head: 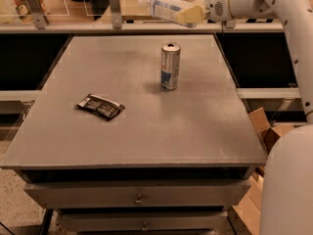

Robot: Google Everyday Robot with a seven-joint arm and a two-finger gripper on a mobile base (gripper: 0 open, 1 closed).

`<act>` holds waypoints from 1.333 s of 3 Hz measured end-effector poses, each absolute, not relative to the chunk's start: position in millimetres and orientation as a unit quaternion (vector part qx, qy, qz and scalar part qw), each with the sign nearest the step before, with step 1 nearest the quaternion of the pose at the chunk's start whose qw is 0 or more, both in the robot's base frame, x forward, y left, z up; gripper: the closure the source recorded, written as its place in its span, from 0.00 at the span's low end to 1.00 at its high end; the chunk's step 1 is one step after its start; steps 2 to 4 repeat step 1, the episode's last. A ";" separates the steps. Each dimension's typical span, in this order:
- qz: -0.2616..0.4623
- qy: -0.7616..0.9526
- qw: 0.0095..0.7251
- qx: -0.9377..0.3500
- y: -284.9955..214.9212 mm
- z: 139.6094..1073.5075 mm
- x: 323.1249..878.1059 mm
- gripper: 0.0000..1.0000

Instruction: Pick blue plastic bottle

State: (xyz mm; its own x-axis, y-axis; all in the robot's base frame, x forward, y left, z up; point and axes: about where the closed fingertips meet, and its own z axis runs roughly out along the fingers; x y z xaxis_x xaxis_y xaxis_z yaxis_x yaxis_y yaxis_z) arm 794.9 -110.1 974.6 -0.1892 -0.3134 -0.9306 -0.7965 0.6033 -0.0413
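Note:
The blue plastic bottle [165,7] is clear with a pale blue-and-white label and a white cap at its left end. It lies sideways in the air above the table's far edge. My gripper [188,14] is shut on the bottle's right end, its cream fingers [191,13] wrapped around it. The white arm reaches in from the upper right. The bottle is well above the silver-and-blue can [170,66], which stands upright on the grey table [146,126].
A dark snack packet [100,106] lies on the table's left half. A counter with clear holders [113,4] runs along the back. A cardboard box [266,131] sits on the floor at right. My white base [288,185] fills the lower right.

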 end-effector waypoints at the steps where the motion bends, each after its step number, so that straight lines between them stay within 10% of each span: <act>1: 0.237 0.734 0.507 -0.386 -107.6 972.7 791.6 1.00; 4: 0.237 0.734 0.507 -0.386 -107.6 972.7 791.6 1.00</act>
